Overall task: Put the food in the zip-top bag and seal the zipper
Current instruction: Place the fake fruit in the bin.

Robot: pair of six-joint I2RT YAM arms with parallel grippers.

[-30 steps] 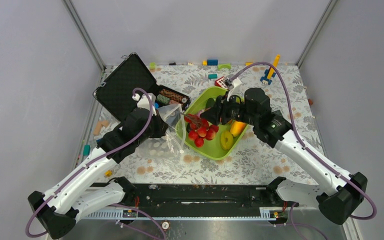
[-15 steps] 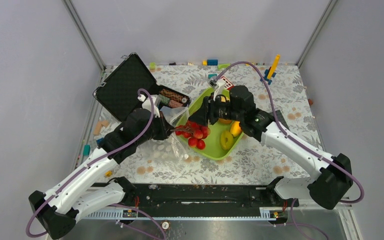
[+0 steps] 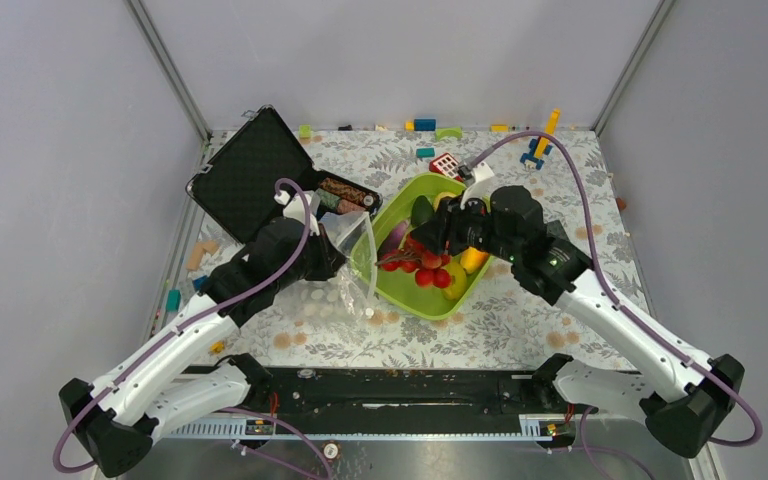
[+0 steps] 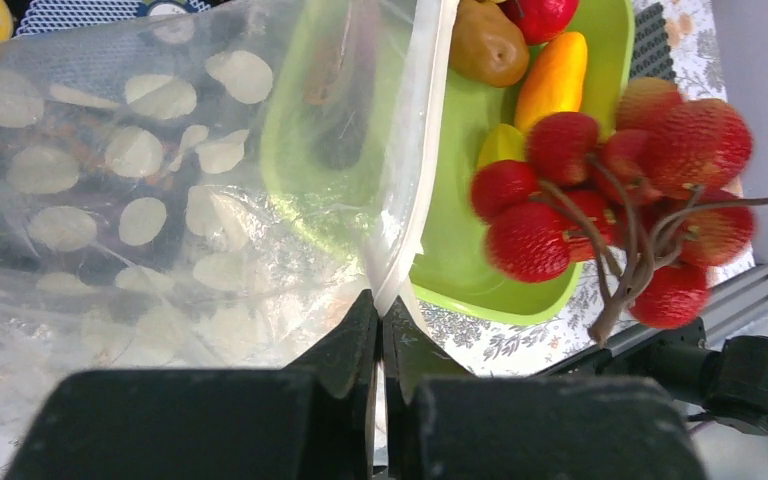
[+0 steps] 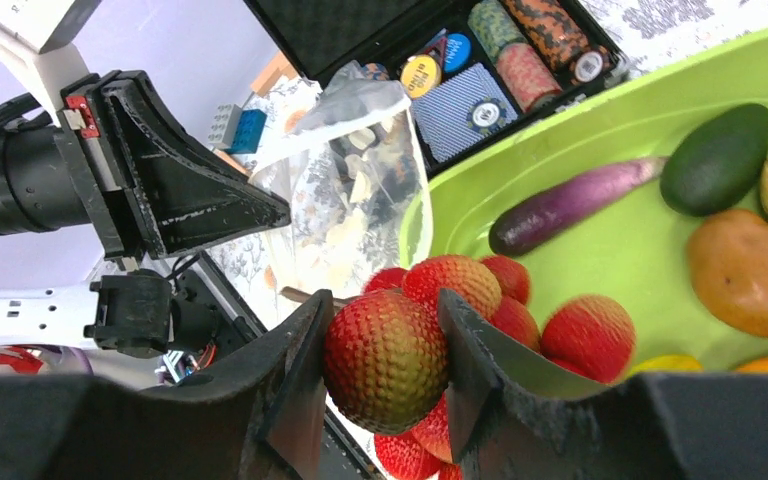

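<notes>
Above the tray (image 5: 600, 250), right fingers (image 5: 482, 370) clamp strawberries (image 5: 385, 360); left fingers (image 4: 345, 345), pinching the bag (image 4: 160, 200) by its rim, should hold it wide.

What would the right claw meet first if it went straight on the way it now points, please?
Most likely the zip-top bag, held up by the left claw just past the rim of the green tray. The right claw, shut on the strawberries, points that way, though depth is unclear.
</notes>
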